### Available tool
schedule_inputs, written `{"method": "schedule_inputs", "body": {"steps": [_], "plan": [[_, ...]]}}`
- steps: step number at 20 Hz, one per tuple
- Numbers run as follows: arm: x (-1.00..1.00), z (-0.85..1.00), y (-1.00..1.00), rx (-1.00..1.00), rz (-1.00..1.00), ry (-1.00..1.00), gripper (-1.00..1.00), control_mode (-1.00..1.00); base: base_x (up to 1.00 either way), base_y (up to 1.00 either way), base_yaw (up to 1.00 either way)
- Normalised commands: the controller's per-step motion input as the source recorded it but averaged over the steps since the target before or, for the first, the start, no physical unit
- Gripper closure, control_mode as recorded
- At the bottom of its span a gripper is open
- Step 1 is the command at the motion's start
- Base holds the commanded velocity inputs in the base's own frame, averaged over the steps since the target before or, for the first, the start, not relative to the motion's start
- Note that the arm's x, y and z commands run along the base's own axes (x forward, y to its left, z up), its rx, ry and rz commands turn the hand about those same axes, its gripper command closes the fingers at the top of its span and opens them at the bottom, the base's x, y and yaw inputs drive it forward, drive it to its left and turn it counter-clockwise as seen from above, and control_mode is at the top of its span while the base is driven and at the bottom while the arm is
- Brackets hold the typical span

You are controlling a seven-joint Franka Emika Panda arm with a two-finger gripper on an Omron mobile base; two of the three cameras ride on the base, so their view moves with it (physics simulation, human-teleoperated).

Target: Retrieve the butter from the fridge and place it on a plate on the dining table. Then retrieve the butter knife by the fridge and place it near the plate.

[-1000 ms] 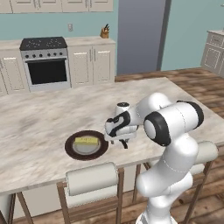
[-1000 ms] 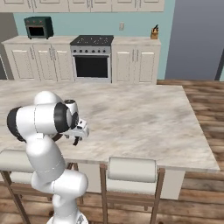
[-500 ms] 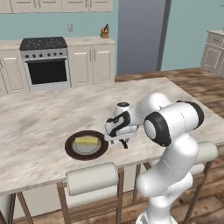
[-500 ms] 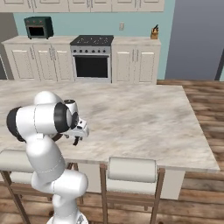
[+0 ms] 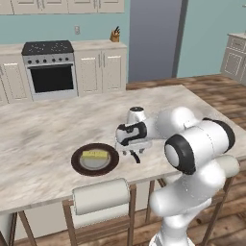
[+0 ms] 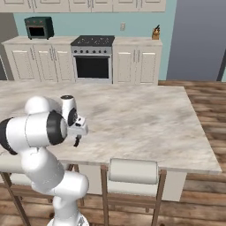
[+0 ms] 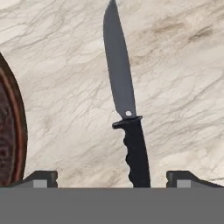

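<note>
The butter knife [image 7: 131, 131] lies flat on the dining table [image 5: 43, 129], dark handle toward the hand and blade pointing away. My gripper [image 7: 112, 180] hovers just over the handle and is open, with its fingertips [image 7: 41, 177] wide apart and clear of the knife. In the left base view the gripper [image 5: 132, 153] hangs low over the table, just right of the plate [image 5: 77, 166]. The butter [image 5: 94, 155] rests on that plate. The plate's brown rim [image 7: 13, 131] shows left of the knife. The grey fridge [image 5: 153, 38] stands behind the table.
Two cushioned chairs [image 5: 101, 197] [image 6: 132, 171] are tucked under the table's near edge. A stove [image 5: 50, 67], cream cabinets and a knife block [image 5: 115, 35] line the back wall. Bare tabletop [image 6: 145, 119] stretches to the right of the arm.
</note>
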Motion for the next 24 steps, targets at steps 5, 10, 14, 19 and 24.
{"method": "schedule_inputs", "body": {"steps": [5,10,14,19,24], "plan": [[-0.66,0.81,-0.15,0.0,0.0,0.0,-1.0,-1.0,0.0,0.0,0.0],[-0.89,0.67,-0.33,0.0,0.0,0.0,-1.0,-1.0,0.0,0.0,0.0],[-1.0,0.68,-0.19,0.0,0.0,-0.03,-1.0,-1.0,0.0,0.0,0.0],[-0.87,0.76,-0.11,0.0,0.0,-0.08,-1.0,-1.0,0.0,0.0,0.0],[-0.53,0.73,-0.12,0.0,0.0,-0.04,-1.0,-1.0,0.0,0.0,0.0]]}}
